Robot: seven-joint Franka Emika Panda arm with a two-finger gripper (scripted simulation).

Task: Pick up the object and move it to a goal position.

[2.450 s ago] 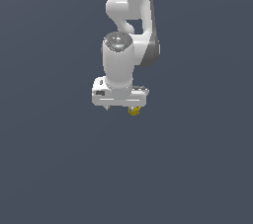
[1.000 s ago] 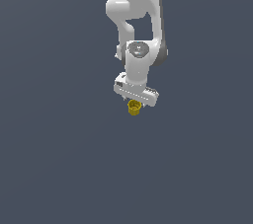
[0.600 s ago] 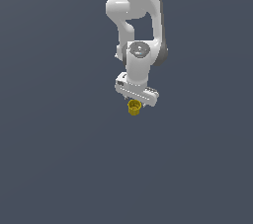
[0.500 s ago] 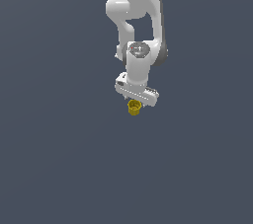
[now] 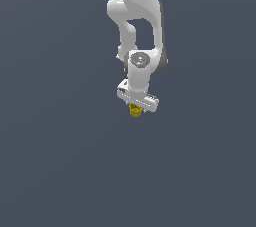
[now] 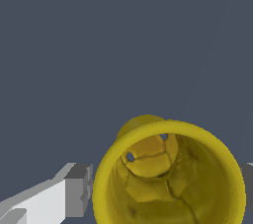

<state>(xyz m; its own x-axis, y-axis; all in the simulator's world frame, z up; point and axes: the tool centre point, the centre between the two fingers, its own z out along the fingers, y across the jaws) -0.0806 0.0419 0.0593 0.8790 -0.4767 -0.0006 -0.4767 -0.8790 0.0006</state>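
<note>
The yellow-gold cup-like object (image 5: 134,110) sits between the open fingers of the white gripper (image 5: 136,108), just below the hand. In the wrist view its hollow mouth (image 6: 168,173) faces the camera, one grey finger pad (image 6: 79,196) close to its side. Around it lies plain dark grey ground (image 5: 60,171).

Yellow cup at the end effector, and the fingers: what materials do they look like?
Yellow cup: mottled matte yellow-gold, lumpy interior, maybe plastic or ceramic; the render leaves it open. End effector fingers: flat white and grey, no shine, plastic-like.
</note>
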